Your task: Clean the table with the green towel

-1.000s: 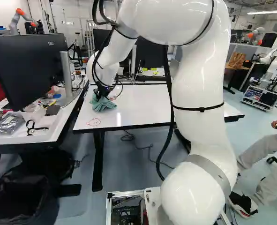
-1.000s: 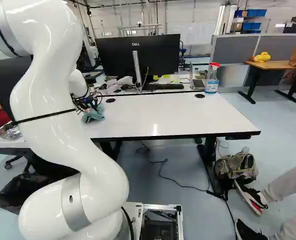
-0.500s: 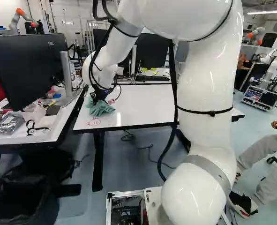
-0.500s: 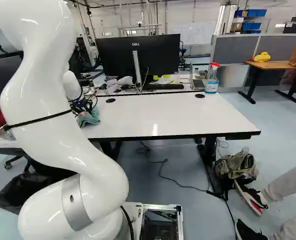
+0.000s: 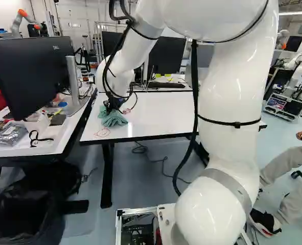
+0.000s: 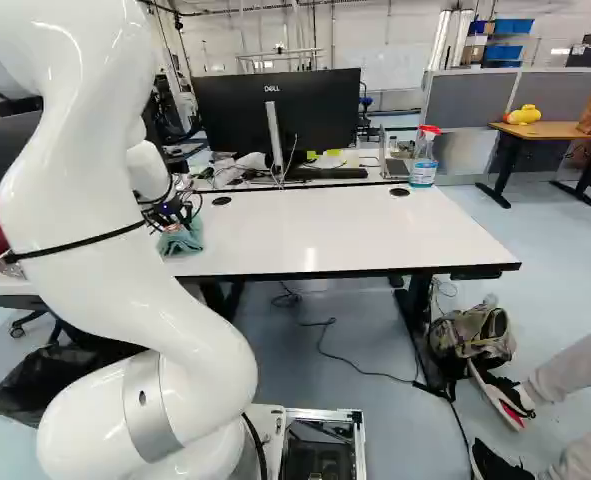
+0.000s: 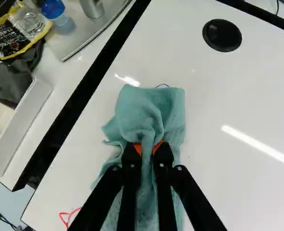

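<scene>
In the left base view my gripper reaches down at the near left part of the white table. The green towel lies bunched on the tabletop under it. Seen from the wrist, the gripper is shut on a fold of the towel, its orange pads pressing from both sides. Towel cloth spreads ahead of and beneath the fingers. A red drawn mark shows on the table beside the towel, and a small blue line just past its far edge.
A side desk with a white tray and a monitor adjoins the table's left edge. At the back right stands a spray bottle; a large monitor is behind the table. A backpack and a person's legs are on the floor at right.
The arm has swung a little; gripper and towel together shifted slightly nearer and left over the table, then a bit back to the right. The base has not moved.
</scene>
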